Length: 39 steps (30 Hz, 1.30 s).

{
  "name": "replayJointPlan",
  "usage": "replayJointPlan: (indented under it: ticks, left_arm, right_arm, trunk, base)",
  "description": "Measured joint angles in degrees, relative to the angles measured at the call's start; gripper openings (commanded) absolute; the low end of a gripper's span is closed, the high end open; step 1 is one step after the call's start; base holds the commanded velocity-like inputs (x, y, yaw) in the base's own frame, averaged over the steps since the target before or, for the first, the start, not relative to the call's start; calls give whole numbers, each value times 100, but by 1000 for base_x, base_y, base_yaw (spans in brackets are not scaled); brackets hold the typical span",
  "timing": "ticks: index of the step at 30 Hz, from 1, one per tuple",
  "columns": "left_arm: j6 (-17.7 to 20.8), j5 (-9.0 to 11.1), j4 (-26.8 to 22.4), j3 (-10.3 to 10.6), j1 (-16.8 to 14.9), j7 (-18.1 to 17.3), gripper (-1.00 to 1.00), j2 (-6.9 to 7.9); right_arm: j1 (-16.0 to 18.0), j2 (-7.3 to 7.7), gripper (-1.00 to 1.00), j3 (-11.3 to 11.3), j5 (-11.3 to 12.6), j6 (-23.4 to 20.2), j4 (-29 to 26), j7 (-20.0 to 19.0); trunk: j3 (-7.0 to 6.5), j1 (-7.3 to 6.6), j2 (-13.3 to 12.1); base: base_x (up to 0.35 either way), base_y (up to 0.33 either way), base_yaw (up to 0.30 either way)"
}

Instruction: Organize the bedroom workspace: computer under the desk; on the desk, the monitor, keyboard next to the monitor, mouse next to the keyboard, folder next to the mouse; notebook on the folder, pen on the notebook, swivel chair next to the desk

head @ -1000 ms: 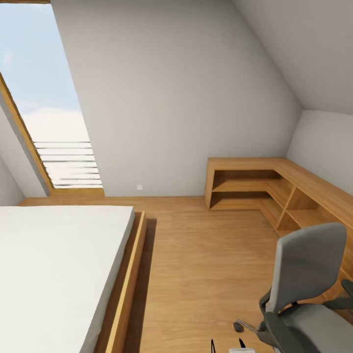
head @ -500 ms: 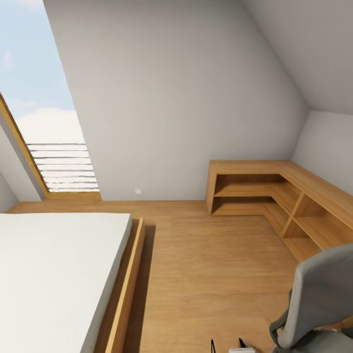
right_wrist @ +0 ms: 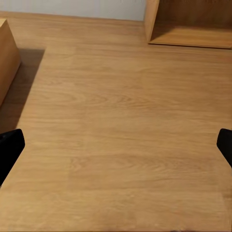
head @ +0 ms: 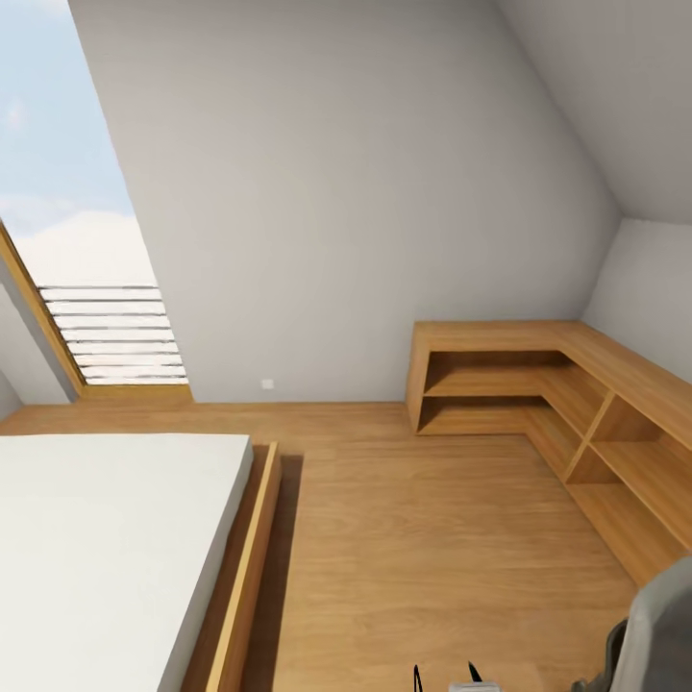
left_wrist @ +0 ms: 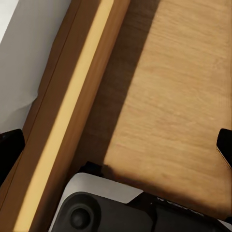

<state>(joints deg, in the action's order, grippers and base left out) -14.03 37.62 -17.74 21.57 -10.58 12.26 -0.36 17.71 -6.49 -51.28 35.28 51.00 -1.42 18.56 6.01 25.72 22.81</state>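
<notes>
I am in the bedroom, a grey-walled attic room with an oak plank floor. A sliver of the swivel chair's grey back shows at the bottom right corner of the head view. My left gripper is open over the floor beside the bed's wooden frame, with nothing between its black fingertips. My right gripper is open above bare floor, also holding nothing. The desk, computer, monitor, keyboard, mouse, folder, notebook and pen are out of view.
A low bed with a white mattress and oak frame fills the left. L-shaped low oak cabinets run along the right corner. A skylight is at the far left. Open floor lies between bed and cabinets.
The whole picture has shifted, so the camera has moved. The swivel chair has slid out toward the bottom right corner and more of the oak cabinets shows.
</notes>
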Motion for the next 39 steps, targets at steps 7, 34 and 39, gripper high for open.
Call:
replayJointPlan:
  ticks: [7,34,39]
  left_arm:
    - [1,6,0,0,0,0,100,0]
    - [1,9,0,0,0,0,100,4]
    - [1,9,2,0,0,0,100,5]
  right_arm:
    - [0,0,100,0,0,-2,6,0]
    - [0,0,100,0,4,-8,9,0]
    - [0,0,100,0,4,-9,9,-6]
  trunk:
    - [0,0,0]
    - [0,0,0]
    - [0,0,0]
  base:
    - [321,0,0]
    - [321,0,0]
    - [321,0,0]
